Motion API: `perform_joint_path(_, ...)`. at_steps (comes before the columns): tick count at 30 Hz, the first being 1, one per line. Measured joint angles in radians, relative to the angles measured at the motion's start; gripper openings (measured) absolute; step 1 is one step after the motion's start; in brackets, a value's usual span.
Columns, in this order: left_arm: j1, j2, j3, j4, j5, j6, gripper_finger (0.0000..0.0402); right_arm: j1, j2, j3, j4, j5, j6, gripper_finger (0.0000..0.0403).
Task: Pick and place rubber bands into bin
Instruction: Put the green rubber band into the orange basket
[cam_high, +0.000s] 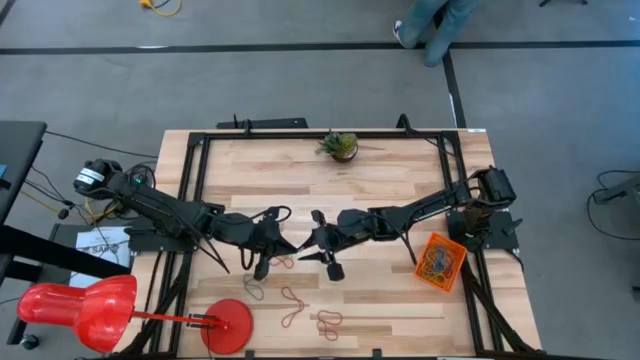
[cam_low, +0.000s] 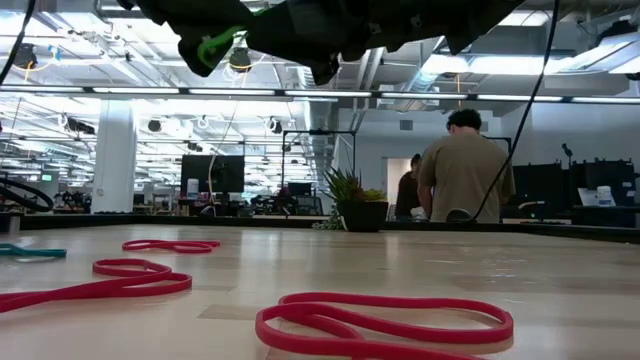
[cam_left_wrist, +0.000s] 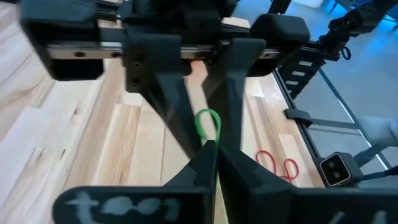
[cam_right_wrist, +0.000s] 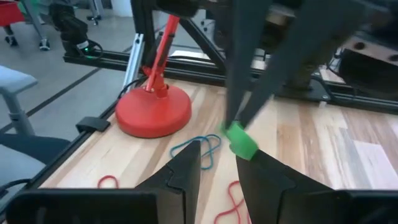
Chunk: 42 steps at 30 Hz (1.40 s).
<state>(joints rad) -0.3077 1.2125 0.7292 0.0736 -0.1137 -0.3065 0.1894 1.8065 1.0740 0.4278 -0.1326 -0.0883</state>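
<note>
Both grippers are raised above the middle of the table, facing each other tip to tip. My left gripper (cam_left_wrist: 212, 149) (cam_high: 292, 247) is shut on a green rubber band (cam_left_wrist: 208, 123). My right gripper (cam_right_wrist: 219, 149) (cam_high: 308, 252) is open, its fingertips just short of the green rubber band's free end (cam_right_wrist: 239, 140). In the low view the green rubber band (cam_low: 212, 46) hangs high over the table. More rubber bands lie flat on the wood: a grey-blue one (cam_high: 255, 290) and red ones (cam_high: 292, 305) (cam_high: 330, 322). The orange bin (cam_high: 441, 262) sits near the table's right edge with bands inside. My left gripper pinches the green rubber band between its two fingertips by one end (cam_left_wrist: 211, 142). The remaining loop sticks out past the fingers toward the right gripper, lifted clear of the table. My right gripper: I cannot tell whether its fingertip (cam_right_wrist: 244, 157) touches the band.
A red disc base with a red lamp (cam_high: 228, 325) stands at the near left corner. A small potted plant (cam_high: 340, 146) sits at the far edge. Black frame rails (cam_high: 195, 180) run along the table's sides. People (cam_low: 465, 165) stand in the room behind.
</note>
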Motion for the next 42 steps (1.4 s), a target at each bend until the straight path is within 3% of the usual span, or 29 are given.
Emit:
perform_joint_path(15, 0.0, 0.0, 0.0, -0.024, 0.053, -0.003, 0.0, -0.017, 0.0, 0.0, 0.0, 0.003, 0.009, 0.0098)
perform_joint_path(23, 0.0, 0.0, 0.0, -0.063, -0.057, -0.011, 0.0, -0.018, 0.0, 0.0, -0.001, 0.004, 0.009, 0.0095)
perform_joint_path(32, 0.0, 0.0, 0.0, -0.062, -0.066, -0.011, 0.0, -0.029, 0.0, 0.0, -0.067, 0.103, 0.018, 0.0007)
perform_joint_path(42, 0.011, 0.093, 0.001, -0.122, -0.174, -0.024, 0.0025, -0.056, 0.0, 0.0, -0.108, 0.139, 0.063, 0.0006)
